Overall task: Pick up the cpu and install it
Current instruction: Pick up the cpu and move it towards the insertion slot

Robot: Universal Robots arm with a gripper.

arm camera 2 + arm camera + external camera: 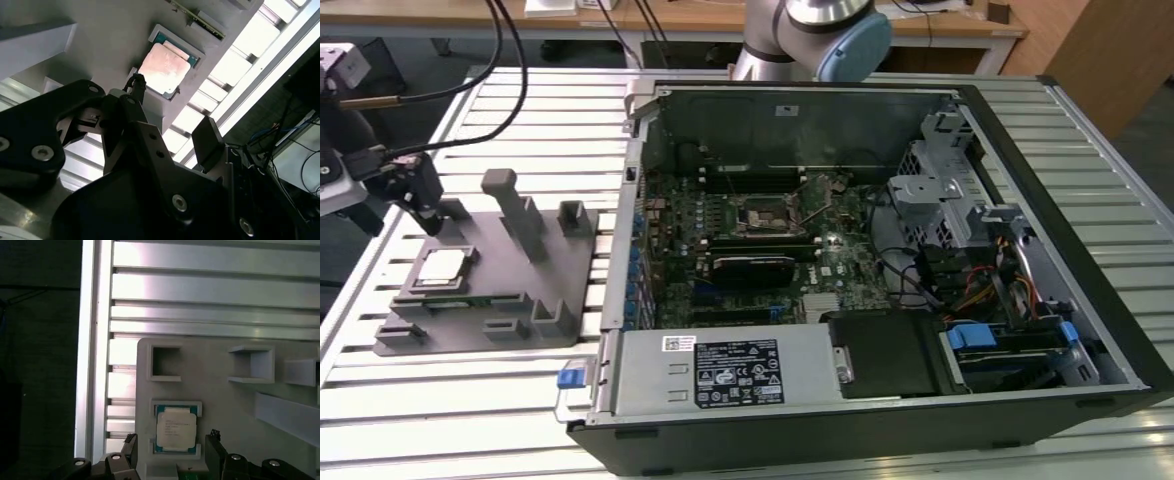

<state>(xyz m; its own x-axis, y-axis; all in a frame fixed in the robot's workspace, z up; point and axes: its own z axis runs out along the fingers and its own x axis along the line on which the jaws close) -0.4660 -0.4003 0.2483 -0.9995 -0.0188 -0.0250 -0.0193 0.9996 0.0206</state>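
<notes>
The cpu (443,267) lies flat in a shallow square recess of the gray holder (507,290), at the holder's end farthest from the open computer case (854,250). The pincer (430,218) hangs just above that recess, spread wide and empty. In the first wrist view its fingers (215,450) stand either side of the cpu, clear of it. The holder rests on the slatted counter (480,400).

Robotics lab: slatted aluminium bench (520,130), opened computer case (801,115), grey fixture (480,262).
</notes>
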